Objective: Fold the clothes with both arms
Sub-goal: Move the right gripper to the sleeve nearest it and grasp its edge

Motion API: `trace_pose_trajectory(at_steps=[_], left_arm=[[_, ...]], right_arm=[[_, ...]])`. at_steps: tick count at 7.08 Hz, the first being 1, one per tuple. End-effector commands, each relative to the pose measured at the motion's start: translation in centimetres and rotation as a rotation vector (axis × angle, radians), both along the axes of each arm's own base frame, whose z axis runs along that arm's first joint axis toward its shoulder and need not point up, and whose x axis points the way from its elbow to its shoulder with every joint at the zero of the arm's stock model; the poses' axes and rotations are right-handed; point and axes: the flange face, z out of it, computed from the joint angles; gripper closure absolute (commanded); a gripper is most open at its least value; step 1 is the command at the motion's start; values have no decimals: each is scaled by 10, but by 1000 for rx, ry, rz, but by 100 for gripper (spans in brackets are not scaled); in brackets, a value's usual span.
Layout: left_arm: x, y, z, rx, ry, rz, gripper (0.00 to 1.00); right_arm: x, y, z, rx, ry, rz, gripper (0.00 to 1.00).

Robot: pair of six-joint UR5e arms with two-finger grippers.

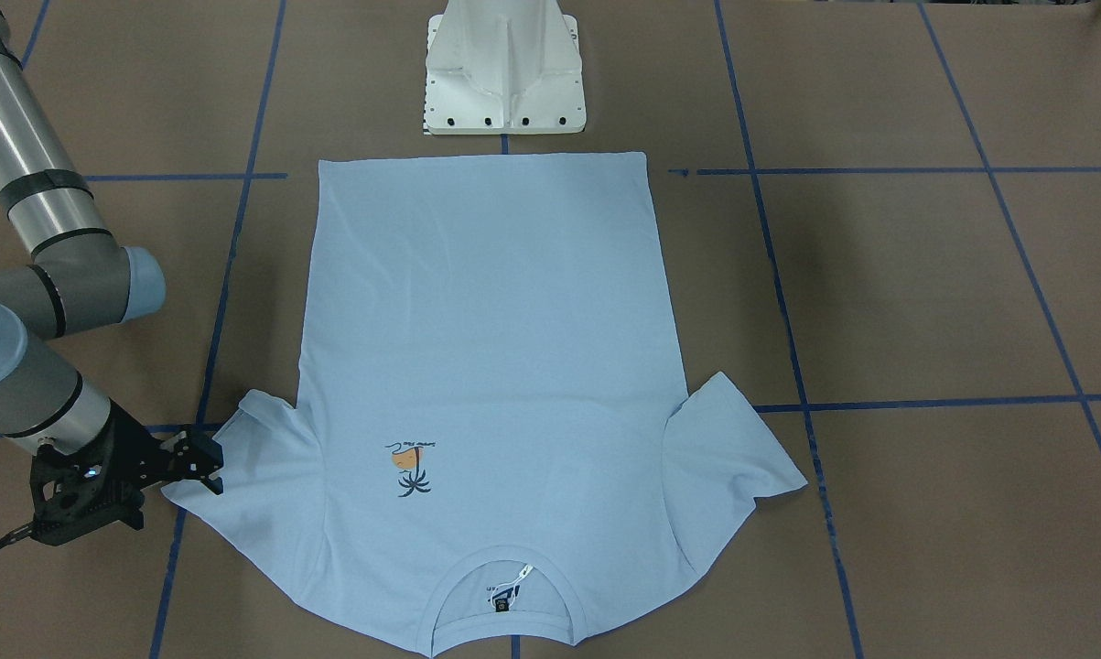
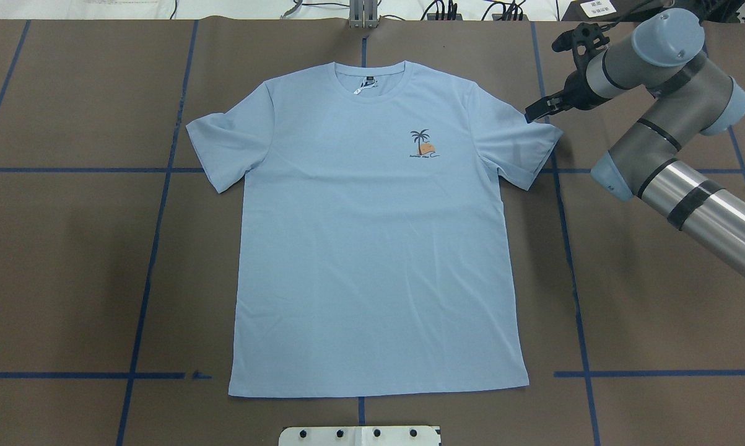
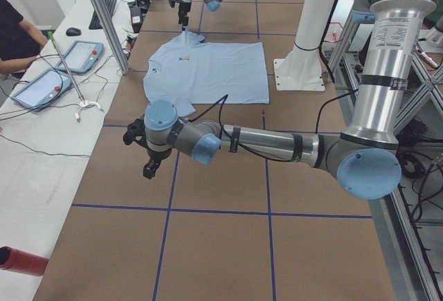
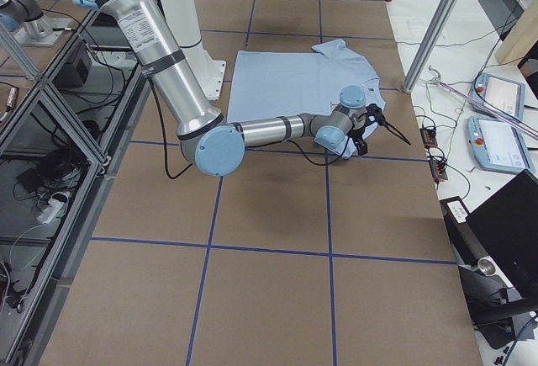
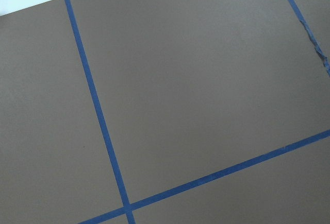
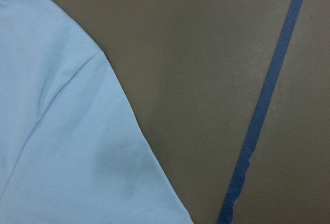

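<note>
The light blue T-shirt (image 2: 372, 248) lies flat and face up on the brown table, collar (image 2: 370, 74) at the far side and hem toward the robot's base. Its palm-tree print (image 1: 411, 467) shows on the chest. My right gripper (image 2: 534, 113) hovers at the outer corner of the sleeve (image 1: 239, 476) on my right. Its fingers are wide apart, with no cloth between them. The right wrist view shows that sleeve's edge (image 6: 67, 147) lying flat. My left gripper (image 3: 149, 168) hangs over bare table well off the shirt; I cannot tell whether it is open.
The white pedestal base (image 1: 504, 73) stands just behind the hem. Blue tape lines (image 5: 98, 116) grid the table. A person (image 3: 14, 38) sits beyond the far edge with tablets (image 3: 41, 86) and cables. A red cylinder (image 3: 21, 259) lies off the table.
</note>
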Motion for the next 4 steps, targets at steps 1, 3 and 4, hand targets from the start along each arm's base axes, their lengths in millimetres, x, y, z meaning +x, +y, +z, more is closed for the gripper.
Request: trace_pose_trajectory(at_steps=[1, 3, 4], left_arm=[[0, 1, 2, 0, 1, 1, 0], [0, 0, 2, 0, 1, 1, 0], [0, 1, 0, 3, 2, 1, 0]], right_arm=[[-1, 3, 12, -21, 3, 5, 0], [4, 9, 25, -36, 11, 4, 0], [5, 12, 29, -42, 9, 0, 1]])
